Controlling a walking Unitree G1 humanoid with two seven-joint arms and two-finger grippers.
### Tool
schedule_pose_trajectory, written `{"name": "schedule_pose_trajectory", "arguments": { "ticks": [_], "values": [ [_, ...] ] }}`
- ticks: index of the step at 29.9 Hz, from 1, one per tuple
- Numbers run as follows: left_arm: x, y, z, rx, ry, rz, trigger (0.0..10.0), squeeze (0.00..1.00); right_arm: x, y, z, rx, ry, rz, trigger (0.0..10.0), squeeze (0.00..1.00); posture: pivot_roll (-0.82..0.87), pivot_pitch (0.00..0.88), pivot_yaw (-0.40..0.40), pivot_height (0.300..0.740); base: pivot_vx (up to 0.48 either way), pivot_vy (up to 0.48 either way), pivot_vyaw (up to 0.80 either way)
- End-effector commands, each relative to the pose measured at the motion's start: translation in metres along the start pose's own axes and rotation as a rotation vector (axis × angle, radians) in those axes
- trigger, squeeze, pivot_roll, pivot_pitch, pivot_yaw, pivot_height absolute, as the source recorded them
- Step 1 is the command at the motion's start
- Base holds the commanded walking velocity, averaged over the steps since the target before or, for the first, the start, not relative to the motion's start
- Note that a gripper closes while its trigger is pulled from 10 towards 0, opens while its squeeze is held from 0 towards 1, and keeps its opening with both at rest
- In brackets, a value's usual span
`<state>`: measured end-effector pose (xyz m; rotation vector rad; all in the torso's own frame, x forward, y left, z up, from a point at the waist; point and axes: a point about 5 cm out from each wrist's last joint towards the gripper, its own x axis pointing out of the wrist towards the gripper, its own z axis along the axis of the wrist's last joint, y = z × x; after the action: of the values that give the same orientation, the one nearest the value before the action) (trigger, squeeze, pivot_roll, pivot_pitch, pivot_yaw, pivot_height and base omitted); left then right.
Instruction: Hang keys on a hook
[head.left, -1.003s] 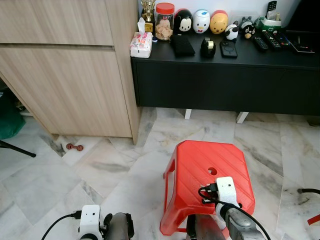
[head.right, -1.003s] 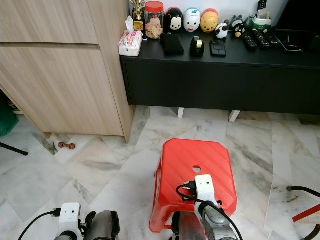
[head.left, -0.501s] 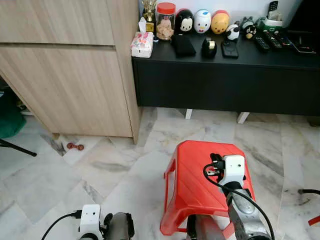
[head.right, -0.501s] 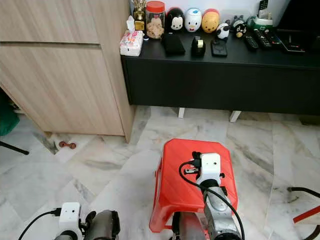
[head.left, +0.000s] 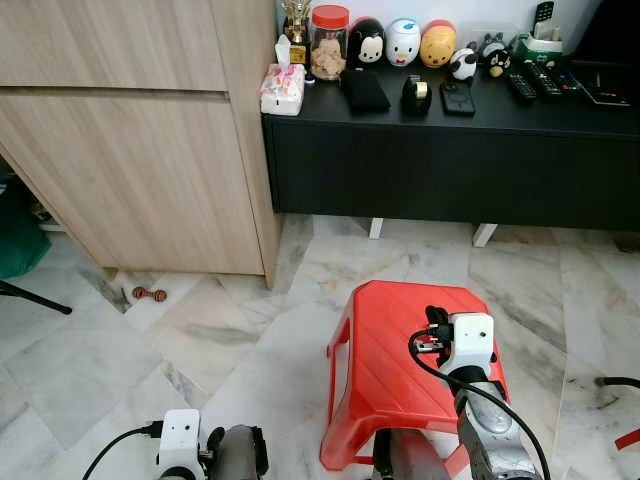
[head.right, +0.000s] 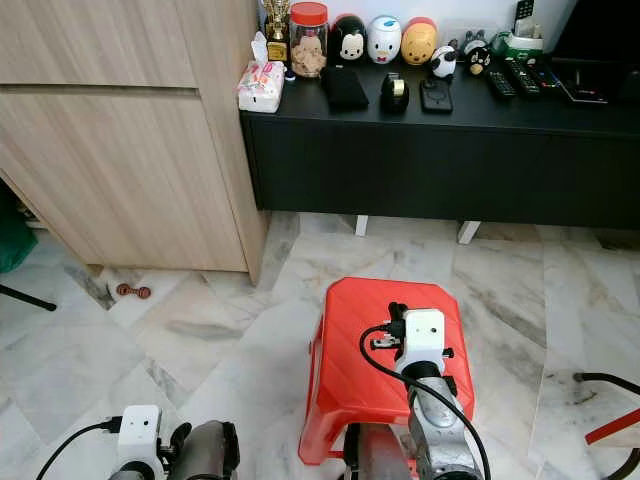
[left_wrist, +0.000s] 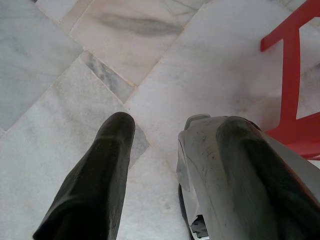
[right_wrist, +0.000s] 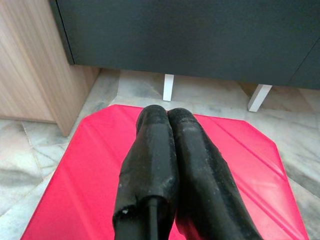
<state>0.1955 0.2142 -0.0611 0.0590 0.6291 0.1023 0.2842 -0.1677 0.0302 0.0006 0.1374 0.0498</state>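
My right gripper (right_wrist: 166, 114) is shut, its two black fingers pressed together with nothing between them. It hovers over the top of a red plastic stool (head.left: 395, 350) and points toward the black console. The right arm's white wrist camera (head.left: 470, 340) sits above the stool's far half. My left arm (head.left: 181, 432) hangs low at the left. Its gripper (left_wrist: 172, 125) is open above the marble floor, with my own silver leg (left_wrist: 220, 165) showing between the fingers.
A long black console (head.left: 450, 150) stands ahead, carrying a tissue pack (head.left: 281, 88), a snack jar (head.left: 330, 42), cartoon figures, a wallet and remotes. A tall wooden cabinet (head.left: 130, 160) stands to its left. A small dumbbell toy (head.left: 149, 294) lies on the floor.
My right arm has lifted and reached forward over the stool, and its wrist camera now sits higher in the view. The left arm has stayed where it was.
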Motion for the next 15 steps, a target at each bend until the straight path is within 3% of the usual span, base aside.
{"name": "schedule_pose_trajectory", "arguments": {
  "ticks": [1,6,8,15],
  "values": [
    [-0.01,-0.002,-0.025,0.012,0.101,-0.013,10.0,0.0,-0.003,-0.003,0.001,0.01,-0.015,-0.025,10.0,0.0,0.16,0.138,-0.043,0.608,0.0,0.0,0.0],
    [-0.01,-0.002,-0.025,0.011,0.102,-0.012,10.0,0.0,-0.004,-0.004,0.004,-0.007,-0.036,-0.049,10.0,0.0,0.17,0.139,-0.043,0.608,0.0,0.0,0.0],
    [-0.01,-0.002,-0.025,0.011,0.102,-0.011,10.0,0.0,-0.004,-0.012,0.017,-0.094,-0.121,-0.139,10.0,0.0,0.16,0.14,-0.042,0.608,0.0,0.0,0.0],
    [-0.01,-0.002,-0.025,0.01,0.099,-0.015,10.0,0.0,-0.003,-0.024,0.035,-0.135,-0.206,-0.272,10.0,0.0,0.16,0.141,-0.041,0.608,0.0,0.0,0.0]
  ]
}}
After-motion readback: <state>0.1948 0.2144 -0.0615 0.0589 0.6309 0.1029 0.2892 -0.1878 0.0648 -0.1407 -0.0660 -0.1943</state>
